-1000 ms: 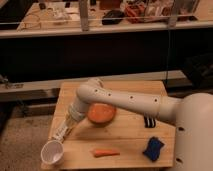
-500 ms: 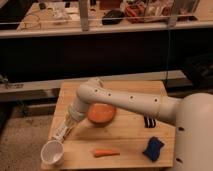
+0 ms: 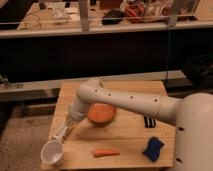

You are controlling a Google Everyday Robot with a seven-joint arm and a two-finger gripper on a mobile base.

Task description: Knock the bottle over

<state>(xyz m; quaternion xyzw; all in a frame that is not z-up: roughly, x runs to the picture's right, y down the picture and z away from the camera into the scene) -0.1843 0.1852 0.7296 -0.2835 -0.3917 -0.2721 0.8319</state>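
Observation:
My white arm reaches from the right across the wooden table (image 3: 130,132), bends at the elbow and points down-left. My gripper (image 3: 63,130) is at the table's left edge, just above a white cup (image 3: 52,152). A pale, slender shape lies tilted at the arm's tip. I cannot tell whether it is the bottle or part of the gripper. No bottle stands apart anywhere on the table.
An orange bowl (image 3: 101,114) sits mid-table under the forearm. A carrot (image 3: 106,152) lies near the front edge and a blue object (image 3: 153,148) at front right. A small black item (image 3: 149,121) lies right of the bowl. A dark counter runs behind the table.

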